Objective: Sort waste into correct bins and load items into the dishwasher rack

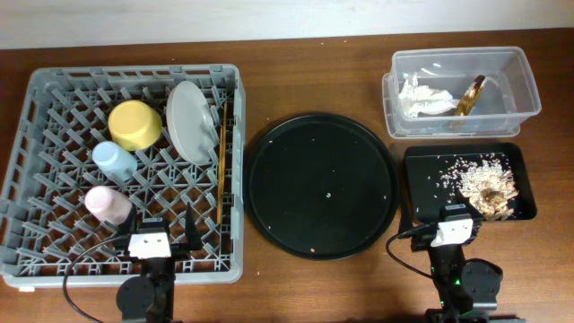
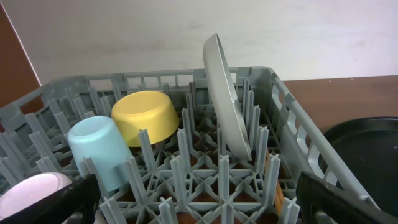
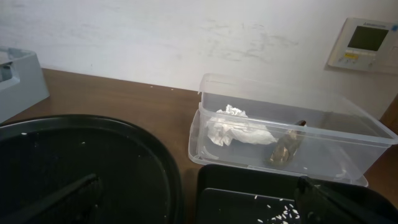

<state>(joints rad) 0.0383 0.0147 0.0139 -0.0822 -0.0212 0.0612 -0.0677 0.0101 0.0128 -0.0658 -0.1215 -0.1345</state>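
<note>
The grey dishwasher rack (image 1: 54, 90) holds a yellow bowl (image 1: 134, 125), a light-blue cup (image 1: 114, 160), a pink cup (image 1: 108, 204), an upright grey plate (image 1: 190, 122) and wooden chopsticks (image 1: 222, 161). The clear tub (image 1: 525, 85) holds a white napkin (image 1: 421, 96) and a gold wrapper (image 1: 472, 95). The black rectangular tray (image 1: 421, 193) holds rice and brown scraps (image 1: 484, 182). My left gripper (image 2: 199, 202) is open and empty over the rack's near edge. My right gripper (image 3: 199, 199) is open and empty at the near edge of the black tray (image 3: 249, 186).
A large round black tray (image 1: 323, 184) with a few specks lies between the rack and the bins. A white wall with a thermostat (image 3: 367, 43) stands behind the table.
</note>
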